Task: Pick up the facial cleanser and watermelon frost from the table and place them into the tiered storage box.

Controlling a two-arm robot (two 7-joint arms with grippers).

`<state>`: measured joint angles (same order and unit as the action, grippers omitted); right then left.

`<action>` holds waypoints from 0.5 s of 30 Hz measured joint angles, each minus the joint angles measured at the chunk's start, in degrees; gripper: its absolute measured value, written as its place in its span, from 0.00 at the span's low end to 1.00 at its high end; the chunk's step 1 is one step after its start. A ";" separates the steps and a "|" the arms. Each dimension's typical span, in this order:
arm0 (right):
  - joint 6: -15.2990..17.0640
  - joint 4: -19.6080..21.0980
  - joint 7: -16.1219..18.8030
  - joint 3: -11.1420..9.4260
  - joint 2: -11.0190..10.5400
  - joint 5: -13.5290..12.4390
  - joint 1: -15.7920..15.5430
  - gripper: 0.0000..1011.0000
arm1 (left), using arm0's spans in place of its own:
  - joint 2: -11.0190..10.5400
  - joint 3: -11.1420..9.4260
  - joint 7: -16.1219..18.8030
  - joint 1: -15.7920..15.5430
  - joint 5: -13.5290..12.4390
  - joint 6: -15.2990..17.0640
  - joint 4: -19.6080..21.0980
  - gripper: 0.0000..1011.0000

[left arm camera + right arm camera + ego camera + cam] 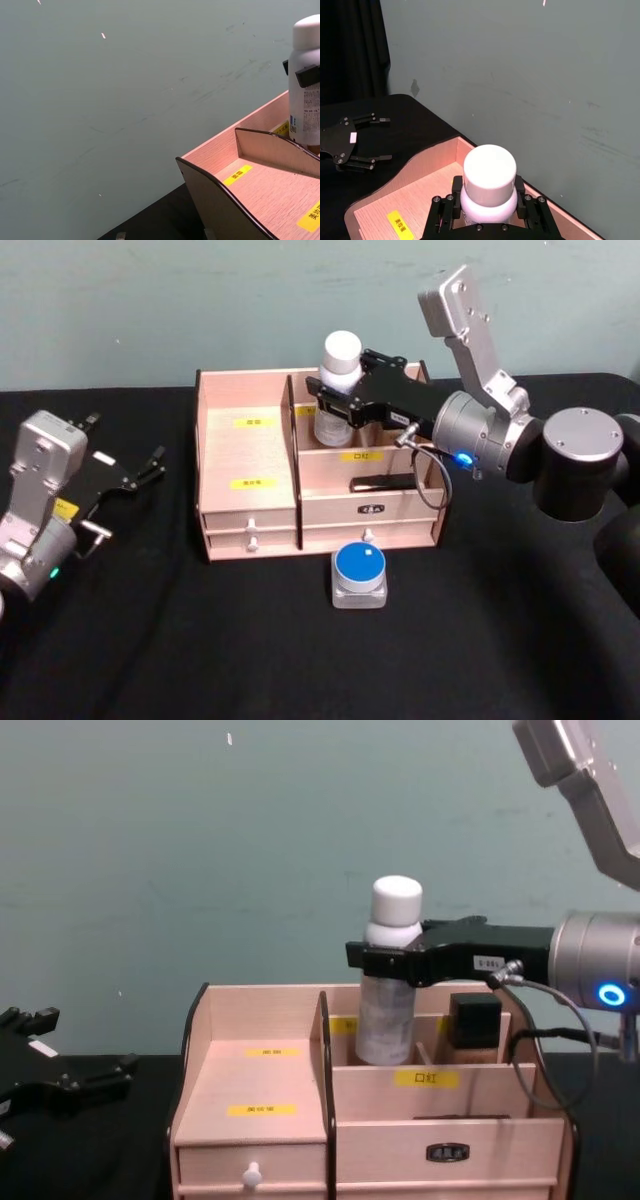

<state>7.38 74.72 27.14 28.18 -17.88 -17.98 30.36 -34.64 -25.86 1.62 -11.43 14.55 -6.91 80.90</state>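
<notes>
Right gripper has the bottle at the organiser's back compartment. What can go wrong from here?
1. The right gripper clamps the white-capped bottle in the back compartment of the tiered storage box. The bottle's base is hidden, so releasing it unseated could tip it.
2. The bottle stands well above the walls, so pulling back might drag it over.
3. The blue-lidded jar sits close in front of the drawers, which may make for a tight pick.
The left gripper is parked open at the left.

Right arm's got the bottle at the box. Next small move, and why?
Probably ease it down: the right gripper clamps the white-capped bottle upright, its base inside a rear compartment of the tiered storage box, but whether it rests is hidden.
</notes>
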 joint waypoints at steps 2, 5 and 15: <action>-0.03 -0.60 0.11 0.04 0.17 -0.08 0.08 0.59 | 0.00 0.00 0.00 0.00 0.00 0.00 0.00 1.00; -0.03 -1.43 0.23 0.15 0.39 -0.13 0.21 0.59 | 0.00 0.00 0.00 0.00 0.00 0.00 0.00 1.00; 0.23 -4.51 1.43 0.63 1.06 -0.72 0.86 0.59 | 0.00 0.00 0.00 0.00 0.00 0.00 0.00 1.00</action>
<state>7.60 70.21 28.57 28.81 -16.82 -18.70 31.22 -34.65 -25.86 1.62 -11.43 14.55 -6.91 80.90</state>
